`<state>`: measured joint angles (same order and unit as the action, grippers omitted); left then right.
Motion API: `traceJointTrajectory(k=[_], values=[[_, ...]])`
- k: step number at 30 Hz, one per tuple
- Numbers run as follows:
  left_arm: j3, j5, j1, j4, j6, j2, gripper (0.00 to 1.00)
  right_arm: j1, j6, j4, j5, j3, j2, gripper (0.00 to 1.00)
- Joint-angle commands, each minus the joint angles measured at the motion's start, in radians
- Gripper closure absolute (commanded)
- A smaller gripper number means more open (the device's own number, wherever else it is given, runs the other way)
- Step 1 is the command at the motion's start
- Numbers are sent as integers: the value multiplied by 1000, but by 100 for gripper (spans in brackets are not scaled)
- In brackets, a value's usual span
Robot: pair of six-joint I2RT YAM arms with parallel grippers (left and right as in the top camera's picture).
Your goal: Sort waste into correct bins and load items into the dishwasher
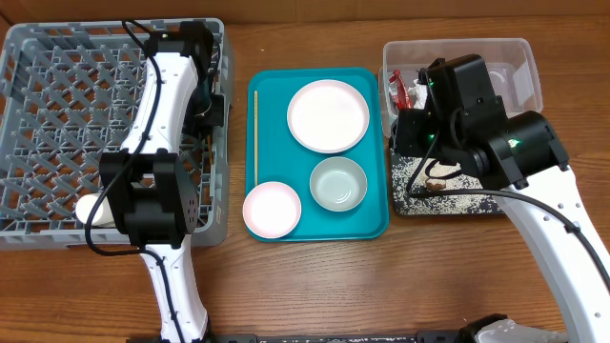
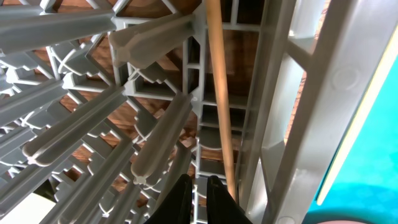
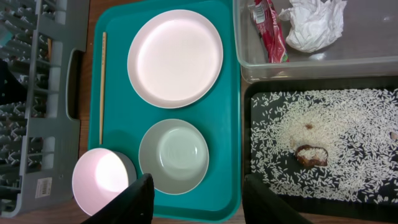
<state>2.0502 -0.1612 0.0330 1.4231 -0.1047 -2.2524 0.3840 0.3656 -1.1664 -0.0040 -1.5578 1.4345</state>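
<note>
Lying in the rack [image 1: 57, 86], one chopstick [image 2: 217, 93] runs along the inside of the right-hand wall and rests across the lattice floor (parallel to the wall, probably so it bridges the holes instead of dropping through). The left gripper [image 2: 200, 196] sits at the stick's near end, fingers narrow with a slim gap. The stick passes the outer side of one finger, not between them, so nothing looks gripped.

The cup [image 1: 88, 208] is also in the rack, at the near left corner, partly hidden by the left arm.

The second chopstick [image 3: 102, 87] lies flat on the teal tray [image 3: 231, 124] close to its left edge, beside the plate [image 3: 175, 57]. The bowl [image 3: 173, 155] and pink dish [image 3: 99, 180] stand upright on the tray's near half, just beside each other (all three not yet loaded).

Waste looks sorted:
- The wrapper [image 3: 268, 34] and tissue [image 3: 316, 23] are in the clear tub [image 3: 373, 65].
- The rice [image 3: 336, 118] and a brown bit [image 3: 311, 155] are spread in the black tray [image 3: 247, 124] (dry trash versus food scraps, my read).

The right gripper [image 3: 198, 186] hangs just by the teal tray's right side, fingers wide and empty, likely staged clear of the left arm.

The likely step in hand is loading the chopsticks. The second one is thin and flat on the tray, so it would be a fiddly pinch.
</note>
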Motion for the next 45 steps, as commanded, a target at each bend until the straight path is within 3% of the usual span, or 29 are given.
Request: traceJointTrajectory(k=[1, 7, 14, 16, 19, 21, 25, 27, 28, 29, 37, 40, 45], values=[[3, 13, 5, 6, -30, 4, 88, -4, 2, 9, -6, -13, -2, 52], [95, 98, 13, 81, -31, 109, 87, -4, 2, 11, -6, -13, -2, 52], [137, 143, 108, 148, -99, 385, 72, -4, 2, 4, -6, -13, -2, 52], [124, 131, 154, 165, -124, 431, 64, -4, 2, 1, -6, -13, -2, 52], [82, 121, 219, 157, -131, 448, 40, -4, 2, 1, -6, -13, -2, 52], [31, 121, 253, 117, -153, 440, 34, -4, 2, 1, -6, -13, -2, 51], [-115, 113, 282, -27, -233, 414, 35, -4, 2, 1, -6, -13, -2, 51], [-189, 106, 282, -101, -284, 396, 46, -4, 2, 1, -6, -13, -2, 51], [-219, 100, 282, -130, -303, 389, 61, -4, 2, 1, -6, -13, -2, 51], [-249, 90, 282, -160, -314, 378, 68, -4, 2, 0, -6, -13, -2, 51], [-366, 12, 275, -348, -330, 256, 59, -4, 2, 1, -24, -13, -2, 51], [-366, -3, 268, -393, -323, 207, 47, -4, 2, 2, -24, -13, -2, 51], [-367, -3, 254, -452, -299, 106, 47, -4, 2, 1, -24, -13, -2, 51]])
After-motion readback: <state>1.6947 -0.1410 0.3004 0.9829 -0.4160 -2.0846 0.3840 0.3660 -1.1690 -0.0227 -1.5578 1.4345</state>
